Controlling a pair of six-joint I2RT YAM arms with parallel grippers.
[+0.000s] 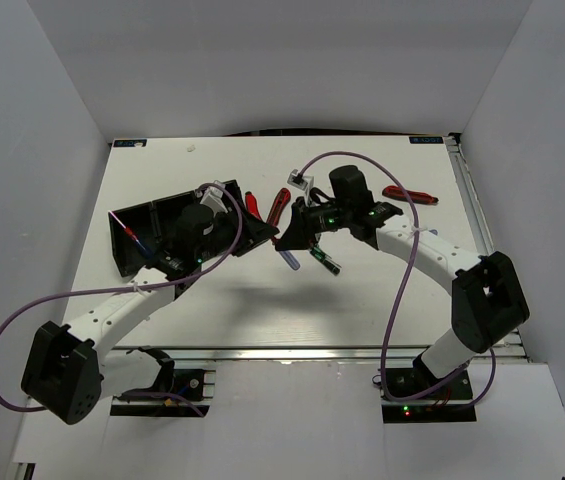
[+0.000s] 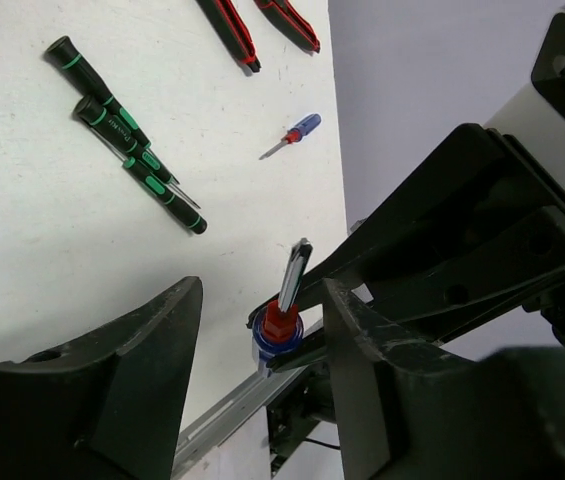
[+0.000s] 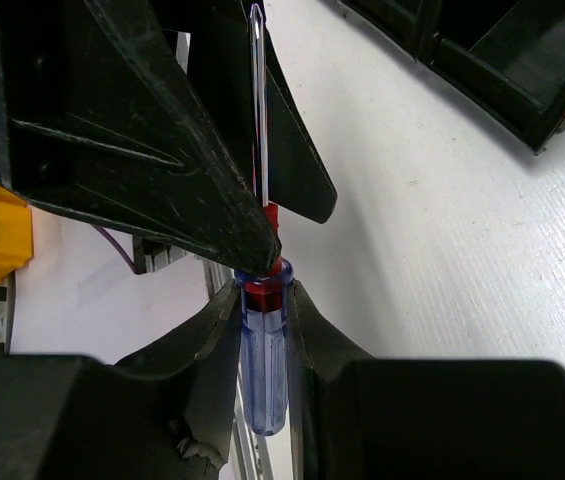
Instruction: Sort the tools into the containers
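Note:
Above the middle of the table my right gripper [image 1: 294,243] is shut on the clear blue handle of a blue-handled screwdriver [image 3: 262,360] with a red collar. Its thin shaft [image 3: 255,110] points away from the right wrist camera, between the two fingers of my left gripper [image 2: 265,300]. Those fingers stand apart on either side of the shaft, open, not visibly touching it. The black three-compartment tray [image 1: 130,250] lies tilted at the left, with another blue-handled screwdriver [image 1: 134,234] in it. Red-and-black cutters [image 1: 252,206] lie just behind the two grippers.
One more pair of red-and-black cutters [image 1: 278,204] [image 1: 410,195] lies on the white table, at the far right. Black-and-green screwdrivers [image 2: 112,105] [image 2: 167,195] and a small blue-handled one [image 2: 297,130] lie beneath. White walls enclose the table on three sides.

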